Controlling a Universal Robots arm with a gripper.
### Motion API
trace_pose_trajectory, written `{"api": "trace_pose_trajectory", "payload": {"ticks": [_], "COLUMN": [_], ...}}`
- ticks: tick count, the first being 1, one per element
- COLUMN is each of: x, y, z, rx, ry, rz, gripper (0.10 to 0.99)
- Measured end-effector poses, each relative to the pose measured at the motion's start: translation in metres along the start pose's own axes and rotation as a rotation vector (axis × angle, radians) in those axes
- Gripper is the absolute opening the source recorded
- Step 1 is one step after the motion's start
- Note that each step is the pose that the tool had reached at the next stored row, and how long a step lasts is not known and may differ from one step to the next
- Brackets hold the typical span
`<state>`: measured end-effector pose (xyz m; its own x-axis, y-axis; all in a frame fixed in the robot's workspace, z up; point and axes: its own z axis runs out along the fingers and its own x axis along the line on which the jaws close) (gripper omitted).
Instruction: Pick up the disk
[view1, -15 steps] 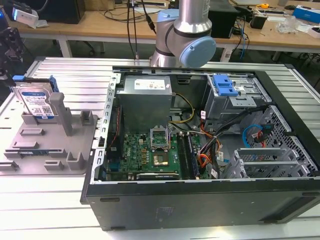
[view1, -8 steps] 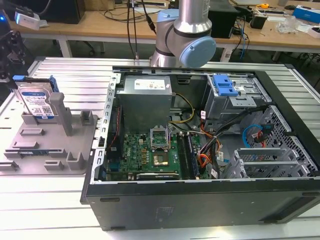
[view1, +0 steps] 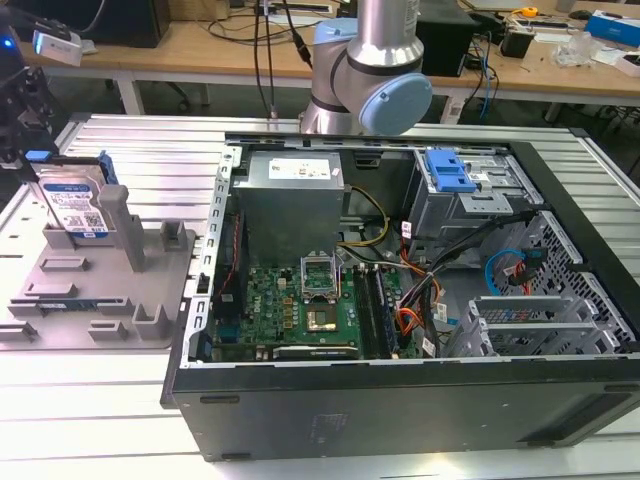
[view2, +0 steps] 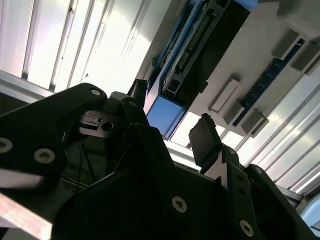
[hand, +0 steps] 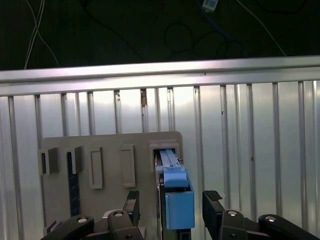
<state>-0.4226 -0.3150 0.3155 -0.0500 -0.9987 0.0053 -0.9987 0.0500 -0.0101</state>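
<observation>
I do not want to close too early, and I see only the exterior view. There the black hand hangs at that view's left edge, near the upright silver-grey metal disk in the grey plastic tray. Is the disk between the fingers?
Observer: Yes. In the first wrist view the flat silver-grey metal disk with blue plastic rails stands edge-on between the fingers of the black hand.
Operator: Do they touch it?
Observer: No. The hand is open, and a gap shows on each side of the disk.
Operator: Which part do they flank?
Observer: In both wrist views the fingertips are beside the disk's blue plastic end.
</observation>
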Motion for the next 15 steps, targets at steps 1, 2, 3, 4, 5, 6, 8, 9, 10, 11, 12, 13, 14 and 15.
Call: {"api": "trace_pose_trajectory", "payload": {"ticks": [1,2,3,4,5,6,8,9,10,11,12,13,14,15], "x": [0.0000,0.0000,0.0000,0.0000,0.0000,0.0000,0.0000,0.0000,-0.0001,-0.0002,-0.0002,-0.0002,-0.0002,-0.0002], "y": [0.0000,0.0000,0.0000,0.0000,0.0000,0.0000,0.0000,-0.0001,-0.0002,-0.0003,-0.0004,-0.0005,-0.0005,-0.0005], "z": [0.0007,0.0019,0.0029,0.0035,0.0040,0.0047,0.0062,0.0070,0.0077,0.0086,0.0098,0.0108,0.0112,0.0117], "rx": [0.000,0.000,0.000,0.000,0.000,0.000,0.000,0.000,0.000,0.000,0.000,0.000,0.000,0.000], "ry": [0.0000,0.0000,0.0001,0.0002,0.0003,0.0003,0.0004,0.0004,0.0004,0.0004,0.0004,0.0005,0.0005,0.0005], "rz": [0.000,0.000,0.000,0.000,0.000,0.000,0.000,0.000,0.000,0.000,0.000,0.000,0.000,0.000], "gripper": [0.616,0.616,0.616,0.616,0.616,0.616,0.616,0.616,0.616,0.616,0.616,0.616,0.616,0.604]}}
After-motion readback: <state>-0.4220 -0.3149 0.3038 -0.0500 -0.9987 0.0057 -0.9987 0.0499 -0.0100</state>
